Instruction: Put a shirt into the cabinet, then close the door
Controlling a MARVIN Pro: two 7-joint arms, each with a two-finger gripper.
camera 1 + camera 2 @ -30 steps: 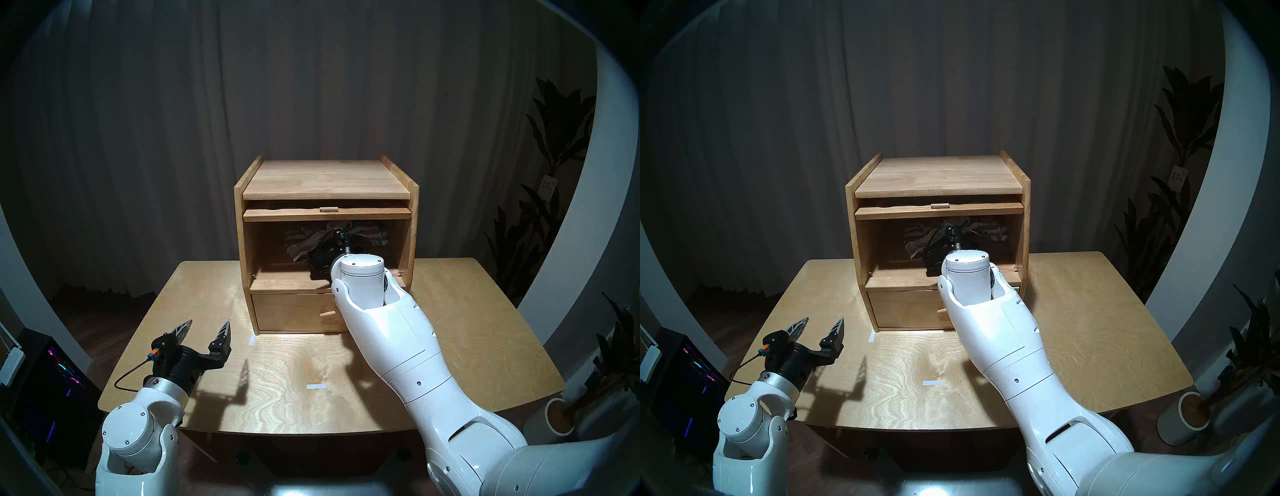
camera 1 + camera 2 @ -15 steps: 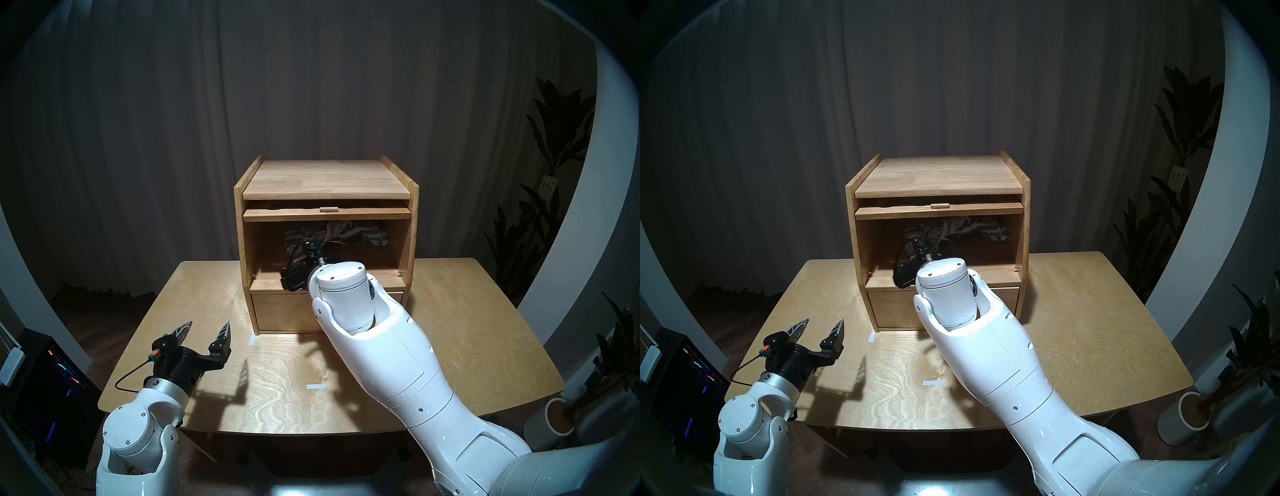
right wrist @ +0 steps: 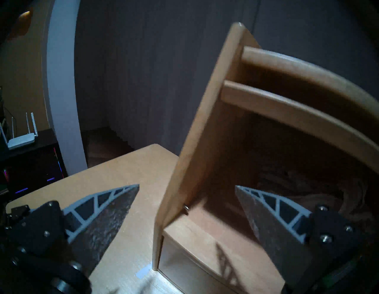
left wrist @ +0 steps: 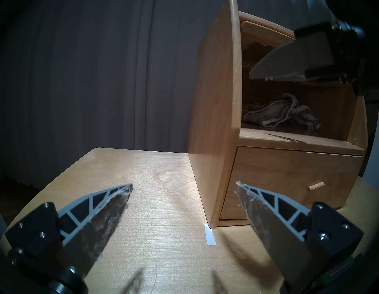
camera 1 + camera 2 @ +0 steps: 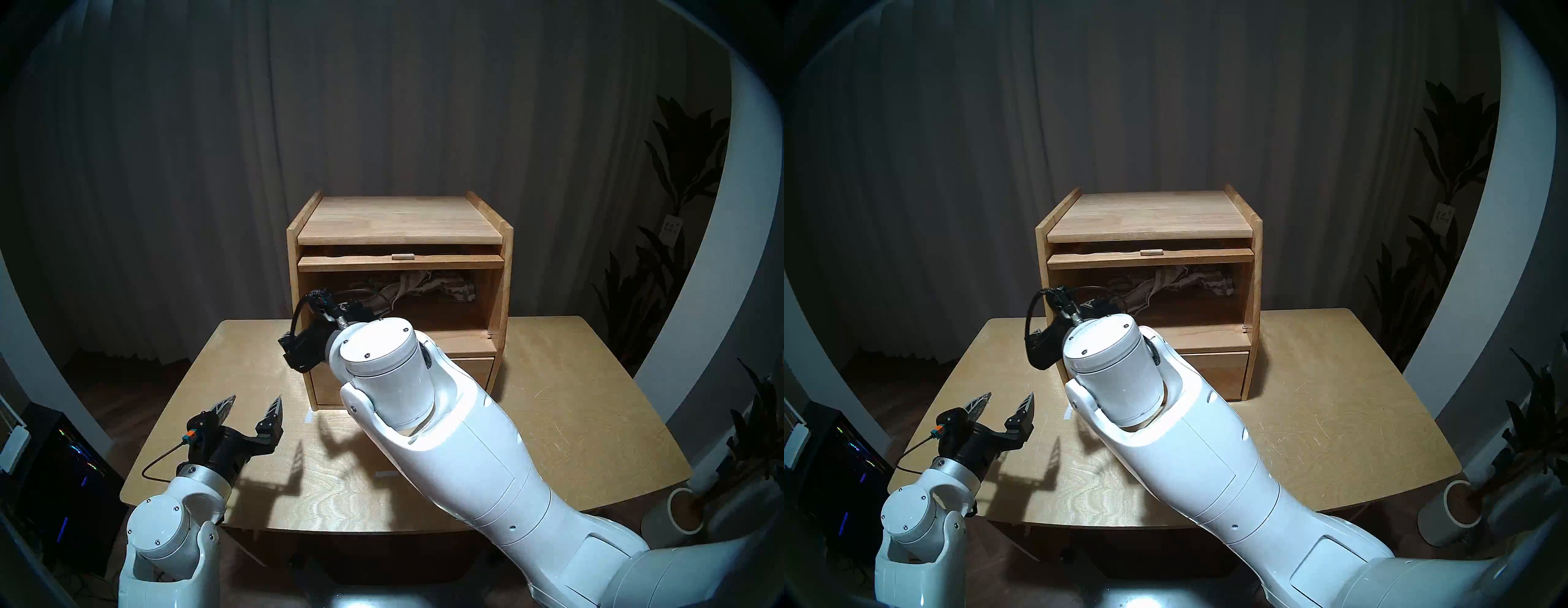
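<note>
Head views show the striped shirt (image 5: 418, 286) crumpled at the back of the light-wood cabinet (image 5: 399, 220), whose door (image 5: 401, 262) lies raised flat under the top. Both grippers are spread and empty: the right gripper (image 3: 186, 186) at the cabinet's front left edge, the left gripper (image 5: 254, 403) above the table (image 5: 572, 403).

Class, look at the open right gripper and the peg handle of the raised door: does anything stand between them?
Nothing visible does. The right gripper is open outside the cabinet's left front edge; the door lies raised under the top, its peg handle exposed. The shirt lies below, inside.
</note>
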